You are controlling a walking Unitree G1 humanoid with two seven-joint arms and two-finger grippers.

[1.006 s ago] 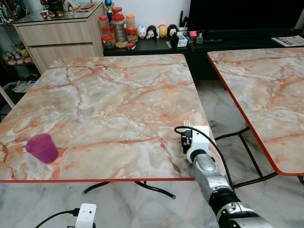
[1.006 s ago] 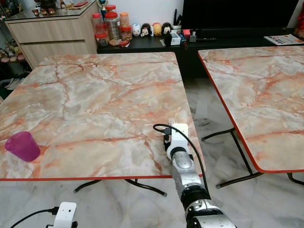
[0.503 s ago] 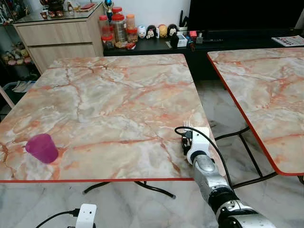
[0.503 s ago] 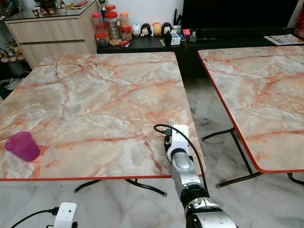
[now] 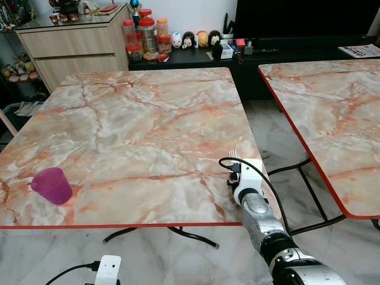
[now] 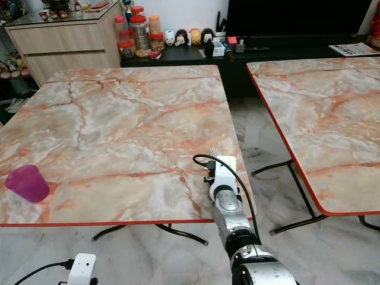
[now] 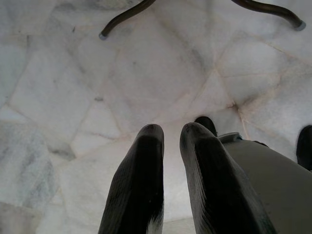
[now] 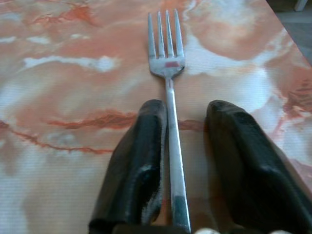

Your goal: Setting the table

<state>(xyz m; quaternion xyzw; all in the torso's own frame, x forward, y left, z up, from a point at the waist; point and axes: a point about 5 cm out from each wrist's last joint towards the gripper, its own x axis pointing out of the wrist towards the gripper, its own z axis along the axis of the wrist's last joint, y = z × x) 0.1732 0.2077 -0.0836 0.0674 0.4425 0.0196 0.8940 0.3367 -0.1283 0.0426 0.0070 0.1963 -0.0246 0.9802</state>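
Observation:
A silver fork (image 8: 168, 73) lies flat on the marble table (image 5: 148, 119) near its front right corner, tines pointing away from me. My right gripper (image 8: 183, 109) sits low over the fork's handle. It is open: one finger (image 8: 141, 146) touches the handle and the other stands apart from it. In the eye views the fork's tines (image 5: 232, 155) poke out beyond my white right wrist (image 5: 248, 177). A purple cup (image 5: 51, 185) stands upright at the table's front left. My left gripper (image 7: 170, 131) hangs idle over the floor, fingers apart.
A second marble table (image 5: 332, 107) stands to the right across a gap of tiled floor with black table legs (image 5: 309, 190). Behind are a wooden cabinet (image 5: 71, 47), several jars (image 5: 145, 35) and a low black stand with small figures (image 5: 196, 39).

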